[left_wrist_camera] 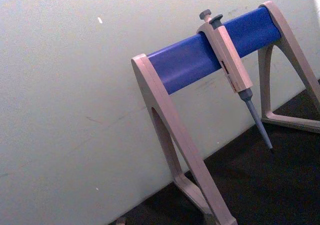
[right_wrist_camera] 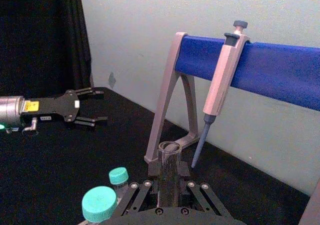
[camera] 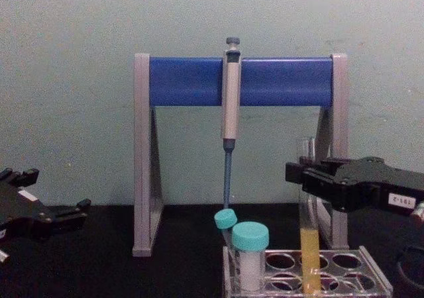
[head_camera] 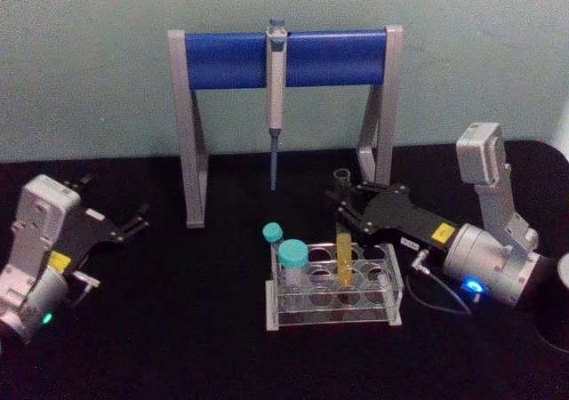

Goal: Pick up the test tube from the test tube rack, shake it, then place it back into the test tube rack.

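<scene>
- A low clear plastic test tube rack (head_camera: 331,320) with rows of round holes is sitting on a black tabletop (head_camera: 178,329).
- A long slim clear glass test tube (head_camera: 343,262), capless and carrying yellow liquid in its lower part, is standing upright in a hole near the middle of the rack (camera: 379,271). It is rising far above the rack's top plate.
- From the chest view it is hard to tell whether the tube's (camera: 309,245) round bottom is resting on the rack's floor or hanging just above it.
- The right gripper (head_camera: 345,206) is reaching in from the rack's right and rear. Its black fingers are pressing narrowly on either side of the tube's upper glass, just under the open rim — clamped on the tube (right_wrist_camera: 169,165), as the right wrist view shows.
- In the chest view this gripper (camera: 303,175) is holding the tube high above the rack, well clear of the yellow liquid.
- The left gripper (head_camera: 138,222) is hovering well to the left of the rack with its fingers spread wide, pointing toward the wall.
- Two short teal-capped tubes are occupying the rack's left end — a wide-capped one (head_camera: 292,256) standing upright and a smaller one (head_camera: 272,232) leaning at the rack's back left corner.
- Behind the rack, a tall grey-legged stand with a blue crossbar (head_camera: 231,60) is standing against the wall.
- A grey pipette (head_camera: 276,89) is hanging from that bar with its tip pointing down.
</scene>
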Controlling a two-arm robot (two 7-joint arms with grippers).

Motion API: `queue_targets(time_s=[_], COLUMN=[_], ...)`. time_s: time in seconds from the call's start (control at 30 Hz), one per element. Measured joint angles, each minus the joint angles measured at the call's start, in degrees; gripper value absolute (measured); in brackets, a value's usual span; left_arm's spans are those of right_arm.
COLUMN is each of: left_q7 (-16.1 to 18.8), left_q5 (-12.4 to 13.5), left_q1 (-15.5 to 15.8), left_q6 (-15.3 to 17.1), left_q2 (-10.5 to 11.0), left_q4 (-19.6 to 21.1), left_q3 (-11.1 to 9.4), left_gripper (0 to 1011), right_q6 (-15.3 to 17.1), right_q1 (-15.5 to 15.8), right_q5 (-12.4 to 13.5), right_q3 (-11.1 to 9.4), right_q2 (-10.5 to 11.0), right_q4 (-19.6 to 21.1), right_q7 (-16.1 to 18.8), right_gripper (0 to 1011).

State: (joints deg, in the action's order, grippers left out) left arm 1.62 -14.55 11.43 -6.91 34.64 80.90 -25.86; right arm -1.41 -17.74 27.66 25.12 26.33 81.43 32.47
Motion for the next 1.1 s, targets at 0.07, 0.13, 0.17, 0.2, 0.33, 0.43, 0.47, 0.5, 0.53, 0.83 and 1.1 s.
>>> queue_targets(time_s=[0.07,0.13,0.17,0.2,0.33,0.43,0.47,0.5,0.53,0.83,1.1], left_q7=[0.0,0.0,0.0,0.0,0.0,0.0,0.0,0.0,0.0,0.0,0.0], left_q5=[0.0,0.0,0.0,0.0,0.0,0.0,0.0,0.0,0.0,0.0,0.0], left_q1=[0.0,0.0,0.0,0.0,0.0,0.0,0.0,0.0,0.0,0.0,0.0], left_q6=[0.0,0.0,0.0,0.0,0.0,0.0,0.0,0.0,0.0,0.0,0.0], left_q2=[0.0,0.0,0.0,0.0,0.0,0.0,0.0,0.0,0.0,0.0,0.0], left_q4=[0.0,0.0,0.0,0.0,0.0,0.0,0.0,0.0,0.0,0.0,0.0], left_q3=[0.0,0.0,0.0,0.0,0.0,0.0,0.0,0.0,0.0,0.0,0.0], left_gripper=[1001,1001,1001,1001,1001,1001,1001,1001,1001,1001,1001], right_q6=[0.3,0.4,0.5,0.6,1.1,1.3,1.4,1.4,1.6,1.7,1.7], right_q1=[-0.1,-0.1,-0.1,-0.1,-0.3,-0.4,-0.5,-0.5,-0.5,-0.7,-0.7], right_q5=[0.0,0.0,0.0,0.0,0.0,0.0,0.0,0.0,0.0,-0.6,-0.6], right_q3=[0.1,0.2,0.3,0.3,0.5,0.7,0.7,0.7,0.8,1.0,1.0], right_q2=[0.0,0.1,0.1,0.1,0.2,0.2,0.2,0.2,0.2,0.2,0.2], right_q4=[0.0,-0.1,-0.1,-0.1,-0.3,-0.5,-0.5,-0.5,-0.5,-0.7,-0.7], right_q7=[0.0,0.0,0.0,0.0,0.0,0.0,0.0,0.0,0.0,-0.5,-0.5], right_gripper=[235,235,235,235,235,235,235,235,235,235,235])
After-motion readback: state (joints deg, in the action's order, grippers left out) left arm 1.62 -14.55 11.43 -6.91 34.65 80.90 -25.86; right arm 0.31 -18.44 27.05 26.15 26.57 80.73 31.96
